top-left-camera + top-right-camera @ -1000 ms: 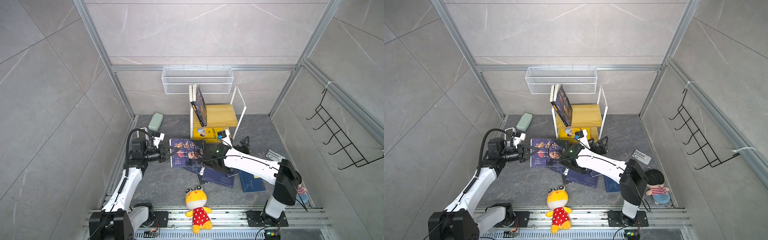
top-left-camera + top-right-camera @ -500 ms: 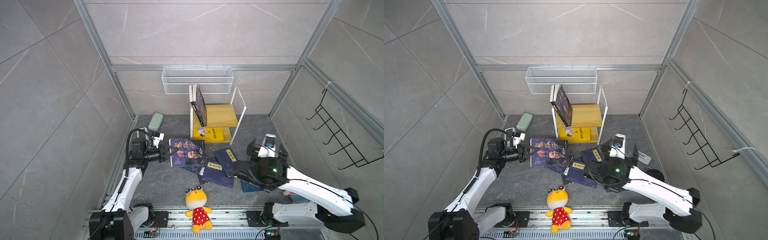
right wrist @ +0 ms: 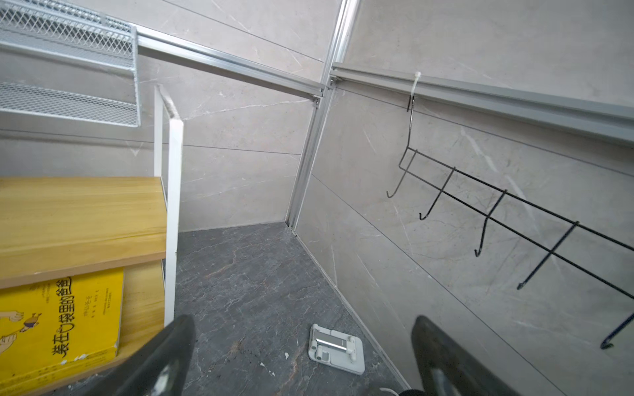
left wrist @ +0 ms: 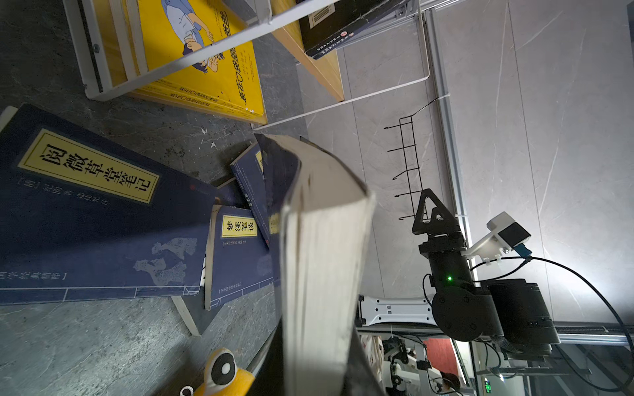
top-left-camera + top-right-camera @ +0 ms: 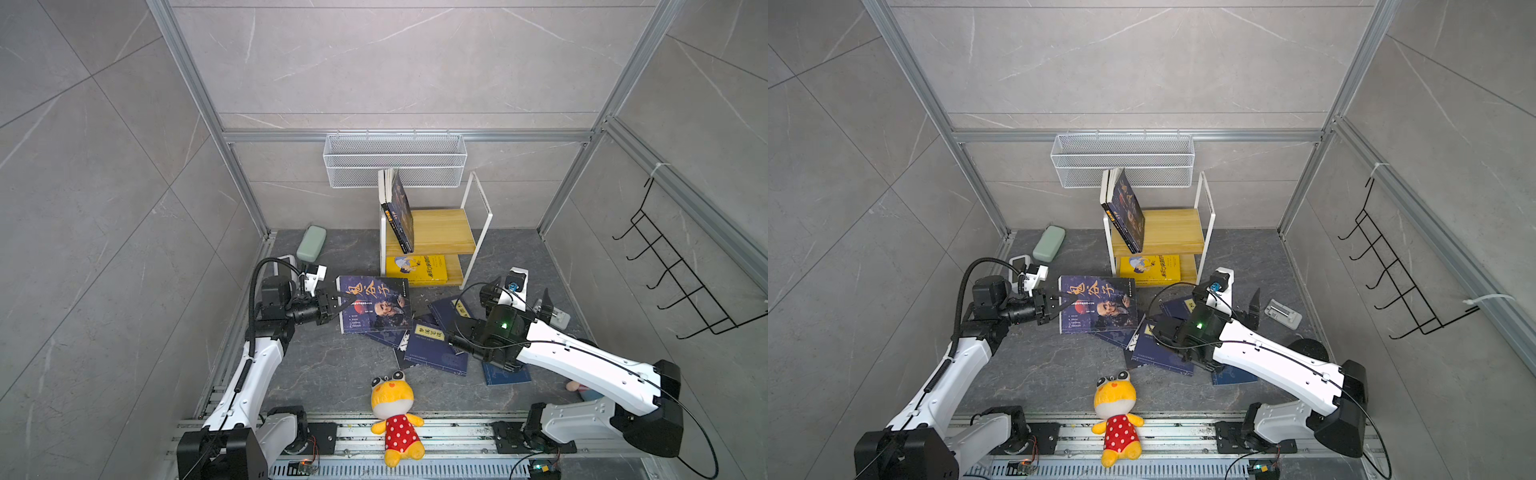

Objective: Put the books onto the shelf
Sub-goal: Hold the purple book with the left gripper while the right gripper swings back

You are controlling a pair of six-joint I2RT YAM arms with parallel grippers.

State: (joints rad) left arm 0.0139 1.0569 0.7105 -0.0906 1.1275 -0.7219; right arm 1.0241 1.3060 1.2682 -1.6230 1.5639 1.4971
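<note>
My left gripper [image 5: 337, 302] is clamped on the old-man book [image 5: 376, 305], holding it just in front of the 2-tier shelf [image 5: 438, 232]. More navy books [image 5: 434, 349] lie on the floor. My right gripper [image 5: 520, 289] gapes wide, empty, right of the shelf.

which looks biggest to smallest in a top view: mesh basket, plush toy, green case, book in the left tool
1. mesh basket
2. held book and plush toy: near alike, not ranked
3. green case
</note>
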